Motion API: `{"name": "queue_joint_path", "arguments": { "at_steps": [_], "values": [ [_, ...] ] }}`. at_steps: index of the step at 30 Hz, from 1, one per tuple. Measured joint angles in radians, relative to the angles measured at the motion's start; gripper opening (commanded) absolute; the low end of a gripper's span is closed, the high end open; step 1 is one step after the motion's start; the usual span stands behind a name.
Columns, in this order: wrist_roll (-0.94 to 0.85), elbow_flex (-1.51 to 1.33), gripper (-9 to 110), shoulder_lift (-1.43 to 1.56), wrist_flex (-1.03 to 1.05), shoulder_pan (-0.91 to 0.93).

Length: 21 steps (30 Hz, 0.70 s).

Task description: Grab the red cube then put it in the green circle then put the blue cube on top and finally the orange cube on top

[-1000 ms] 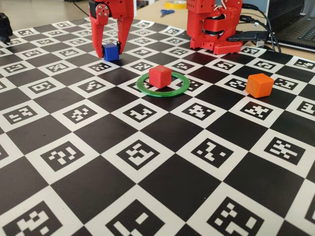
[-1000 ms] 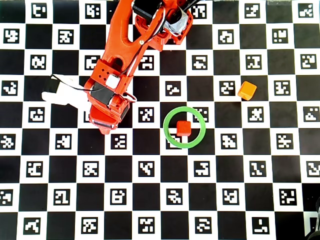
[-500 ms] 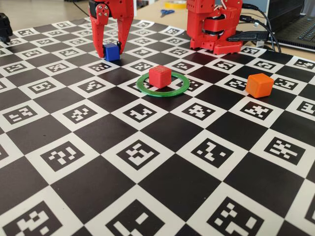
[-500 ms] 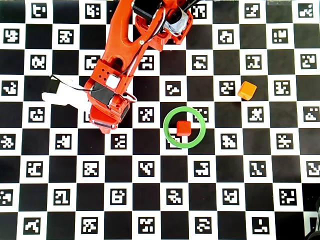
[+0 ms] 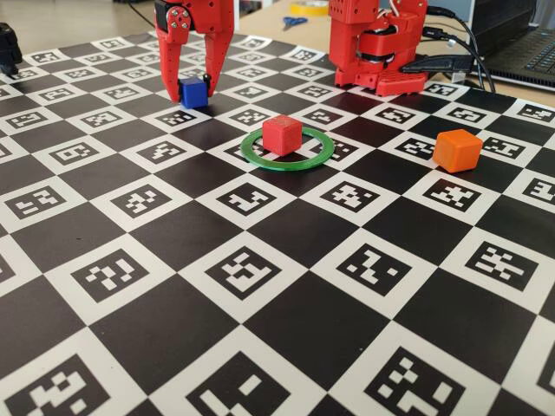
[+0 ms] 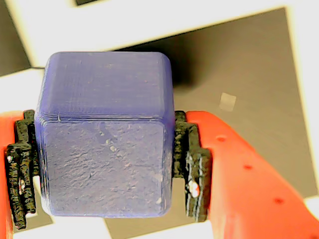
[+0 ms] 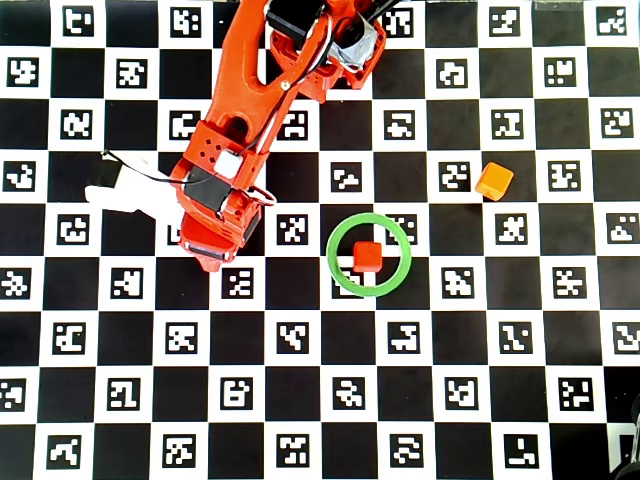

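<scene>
Fixed view: the gripper points down at the far left of the checkered marker board, its two red fingers closed on either side of the blue cube. Whether the cube rests on the board or is just clear of it cannot be told. The red cube sits inside the green circle, near the ring's centre. The orange cube stands alone on the board, well to the right of the ring. The arm's base is behind the ring; scissors and a laptop lie beyond the board.

Wrist view: the blue cube fills the gap between the fingers, with black pads pressed against both its sides. Nothing else intrudes.

Overhead view: the arm covers the blue cube entirely. The red cube lies within the green circle, right of the gripper head; the orange cube is farther right and higher in frame. The path between arm and ring is open board.
</scene>
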State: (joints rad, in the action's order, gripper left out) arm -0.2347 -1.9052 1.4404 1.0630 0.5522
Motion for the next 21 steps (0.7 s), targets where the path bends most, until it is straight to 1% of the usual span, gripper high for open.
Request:
{"name": "queue_joint_path", "arguments": {
  "at_steps": [7, 15, 21],
  "values": [
    [0.098, 0.072, 6, 0.0, 0.104, -0.002],
    [0.12, 0.13, 5, 0.061, 0.172, -0.028],
    [0.169, 0.184, 4, 0.087, 0.25, -0.077]
  ]
}}
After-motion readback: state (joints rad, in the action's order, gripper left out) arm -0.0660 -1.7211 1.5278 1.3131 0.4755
